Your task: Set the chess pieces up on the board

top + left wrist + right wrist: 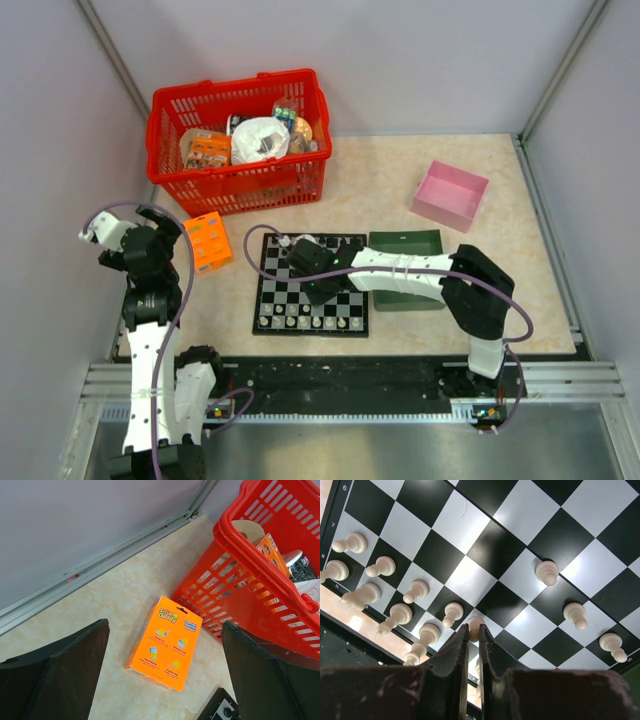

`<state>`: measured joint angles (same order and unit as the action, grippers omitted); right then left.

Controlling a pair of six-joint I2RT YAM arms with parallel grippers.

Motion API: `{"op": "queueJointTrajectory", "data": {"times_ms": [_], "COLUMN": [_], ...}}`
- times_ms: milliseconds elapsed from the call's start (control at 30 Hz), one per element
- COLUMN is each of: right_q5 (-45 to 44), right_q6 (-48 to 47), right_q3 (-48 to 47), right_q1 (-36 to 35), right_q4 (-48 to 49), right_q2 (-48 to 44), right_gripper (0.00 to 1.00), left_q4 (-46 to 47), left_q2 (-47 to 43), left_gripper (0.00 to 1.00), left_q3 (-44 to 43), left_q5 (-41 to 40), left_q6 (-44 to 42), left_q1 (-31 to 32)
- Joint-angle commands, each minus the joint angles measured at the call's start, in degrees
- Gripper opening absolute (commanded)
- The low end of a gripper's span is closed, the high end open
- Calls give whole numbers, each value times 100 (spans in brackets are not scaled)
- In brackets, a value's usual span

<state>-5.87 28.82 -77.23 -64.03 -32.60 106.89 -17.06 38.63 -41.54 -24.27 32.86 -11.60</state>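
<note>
Near ranks: right end effector (472,631) pressed almost together, apparently pinching a white pawn (474,627) low over the board (485,550).
Pawn light, rigid, smooth, tips easily; best held at the narrow neck under the head. One board, flat on the desk (400,170). White chess pieces: at least twelve counted, the end effector may hide more; black: none seen. Farther off, left end effector (158,243) spread, empty.

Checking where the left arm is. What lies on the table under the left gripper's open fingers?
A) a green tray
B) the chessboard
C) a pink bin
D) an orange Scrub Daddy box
D: the left wrist view shows the orange Scrub Daddy box flat on the table, between the spread fingers of the left gripper, beside the red basket.
</note>
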Motion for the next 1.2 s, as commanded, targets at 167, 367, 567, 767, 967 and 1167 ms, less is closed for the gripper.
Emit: {"op": "queueJointTrajectory", "data": {"times_ms": [167, 367, 567, 767, 967, 1167], "right_q5": [129, 121, 16, -99, -99, -81], "right_q6": [142, 124, 133, 124, 115, 115], "right_q3": [85, 103, 129, 121, 112, 86], "right_q1": [-110, -154, -162, -154, -162, -171], "right_q4": [96, 87, 43, -18, -18, -18], "right_q2": [-116, -46, -37, -72, -37, -11], "right_gripper": [7, 7, 7, 7, 7, 11], "left_q4": [247, 230, 238, 247, 256, 256], "left_q2": [-93, -57, -66, -75, -66, -58], "left_gripper": [99, 99, 99, 99, 99, 99], "left_q3": [40, 41, 41, 41, 49, 41], "left_q5": [1, 2, -7, 1, 10, 10], "left_q6": [-8, -8, -8, 1, 10, 1], "left_q1": [-27, -27, -27, -27, -27, -27]}}
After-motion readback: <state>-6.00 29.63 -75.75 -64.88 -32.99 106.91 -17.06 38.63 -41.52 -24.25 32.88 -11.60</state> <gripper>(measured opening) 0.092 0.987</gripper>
